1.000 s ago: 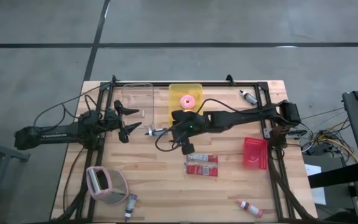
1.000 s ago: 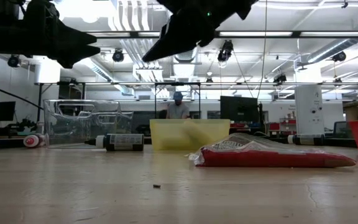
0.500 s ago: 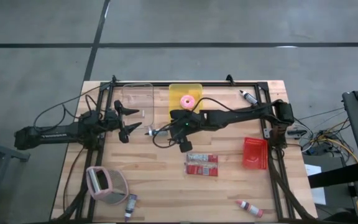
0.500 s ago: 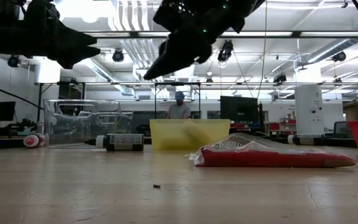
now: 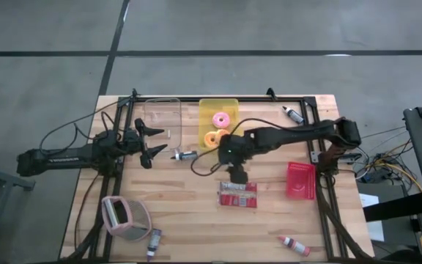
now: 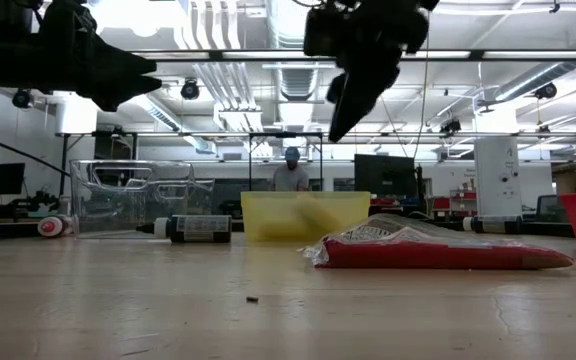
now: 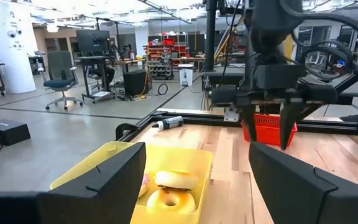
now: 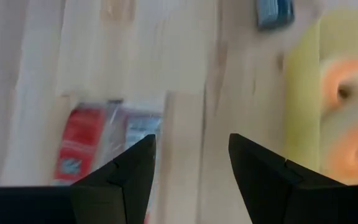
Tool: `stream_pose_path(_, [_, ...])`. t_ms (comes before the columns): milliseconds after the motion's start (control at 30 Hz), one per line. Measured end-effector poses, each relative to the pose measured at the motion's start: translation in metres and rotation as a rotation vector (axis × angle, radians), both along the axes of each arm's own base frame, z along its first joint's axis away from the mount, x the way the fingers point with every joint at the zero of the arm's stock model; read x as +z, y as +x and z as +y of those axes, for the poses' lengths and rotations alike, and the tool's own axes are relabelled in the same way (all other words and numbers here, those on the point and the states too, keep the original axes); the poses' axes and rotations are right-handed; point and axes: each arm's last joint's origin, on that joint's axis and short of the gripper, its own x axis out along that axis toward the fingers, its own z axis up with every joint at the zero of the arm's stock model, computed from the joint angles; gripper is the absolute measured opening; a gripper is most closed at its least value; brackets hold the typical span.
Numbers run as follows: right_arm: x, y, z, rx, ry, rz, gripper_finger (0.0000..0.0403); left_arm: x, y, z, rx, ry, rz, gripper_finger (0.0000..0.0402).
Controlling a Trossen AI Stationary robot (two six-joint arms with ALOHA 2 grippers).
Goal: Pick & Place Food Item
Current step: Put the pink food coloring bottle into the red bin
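A yellow tray at the table's far middle holds a pink donut and two orange donuts at its near end. A red food packet lies flat on the table, nearer than the tray. My right gripper hangs open above the packet's far edge, pointing steeply down, with bare table between its fingers. The packet and orange donuts show to either side of it. My left gripper waits open and level at the table's left, facing the tray.
A clear container stands left of the tray, with a small bottle lying in front of it. A red basket sits at the right, and a pink-rimmed container at the near left. Tubes lie near the front edge.
My right gripper has swung a little to the right, rolled, and tipped from slanting leftward to pointing steeply down over the red packet. The orange donuts, covered by the arm before, now show in the tray.
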Motion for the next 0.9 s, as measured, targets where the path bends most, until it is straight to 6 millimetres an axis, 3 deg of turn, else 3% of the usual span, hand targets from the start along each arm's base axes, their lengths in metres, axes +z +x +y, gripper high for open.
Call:
stream_pose_path(500, [0.023, -0.042, 0.059, -0.441, 0.204, 0.19, 0.0201, 0.0, 0.0, 0.0, -0.001, 0.0, -0.002, 0.029])
stream_pose_path(900, [0.022, -0.084, 0.129, -0.666, 0.293, 0.429, 0.0201, 0.0, 0.0, 0.0, -0.001, 0.0, -0.002, 0.0291])
